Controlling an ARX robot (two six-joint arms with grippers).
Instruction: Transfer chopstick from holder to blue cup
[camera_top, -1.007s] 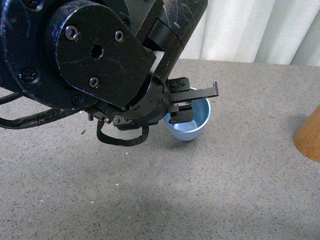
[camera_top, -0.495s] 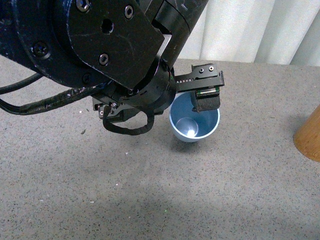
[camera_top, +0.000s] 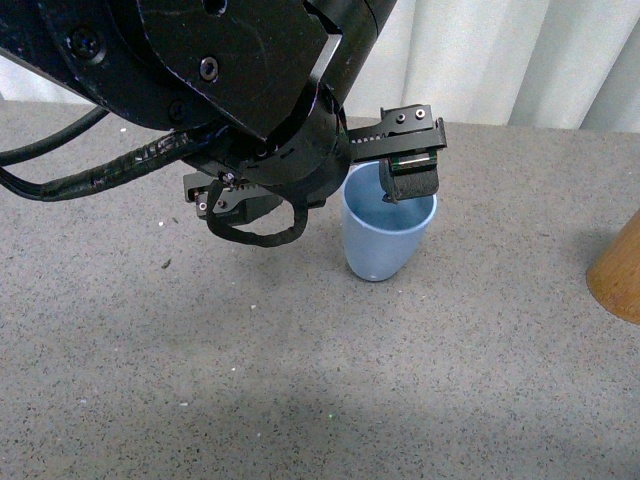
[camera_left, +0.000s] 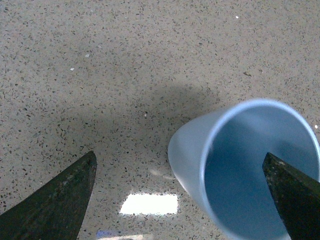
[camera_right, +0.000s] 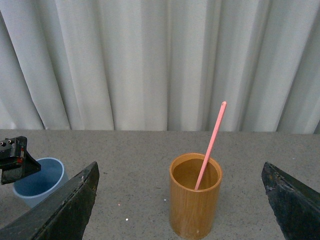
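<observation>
The blue cup (camera_top: 385, 240) stands upright on the grey table, and nothing shows inside it. My left gripper (camera_top: 378, 172) hangs open over its rim. One finger (camera_top: 412, 178) sits at the cup's mouth and the other shows in part to the left of the cup. In the left wrist view the cup (camera_left: 187, 150) has one wall between the spread fingers of the left gripper (camera_left: 179, 156). The wooden holder (camera_right: 195, 205) stands upright with one pink-red chopstick (camera_right: 210, 145) leaning in it. My right gripper (camera_right: 180, 166) is open, facing the holder from a distance. The holder (camera_top: 620, 272) also shows at the front view's right edge.
The left arm's bulk (camera_top: 200, 70) and its cables (camera_top: 250, 225) fill the upper left of the front view. A white curtain (camera_right: 160, 60) runs along the table's far edge. The blue cup (camera_right: 37, 180) stands well apart from the holder.
The blue cup has gone from tilted, with its mouth toward the front camera, to upright. The left arm has risen and shifted slightly right.
</observation>
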